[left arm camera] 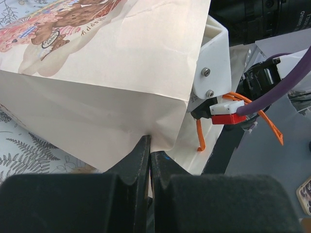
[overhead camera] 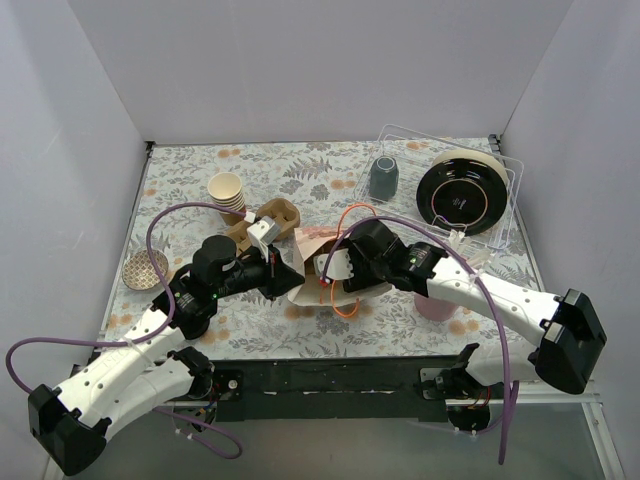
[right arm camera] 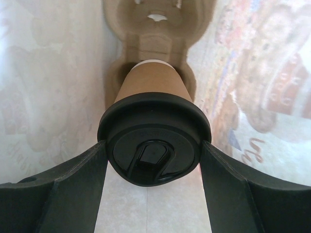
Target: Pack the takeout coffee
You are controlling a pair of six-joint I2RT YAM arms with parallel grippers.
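- Top view: the paper bag (overhead camera: 312, 240) stands upright at mid-counter, towards the near edge. The left gripper (overhead camera: 285, 276) is at its left side and the right gripper (overhead camera: 328, 268) reaches in from the right. The takeout coffee is hidden from this view. The cup stack (overhead camera: 228, 190) and grey mug (overhead camera: 383, 178) stand towards the far edge, apart from the work.
- Left wrist: the jaws are pressed together, pinching a folded edge of the bag (left arm camera: 97, 73). Judged purpose: to steady the bag against the push of loading.
- Right wrist: the takeout coffee (right arm camera: 153, 87) is inside the bag, lid towards the camera. The right gripper (right arm camera: 154, 160) clasps the black lid on both sides. Its base meets a pulp carrier (right arm camera: 155, 24) deeper in; whether it is seated I cannot tell.
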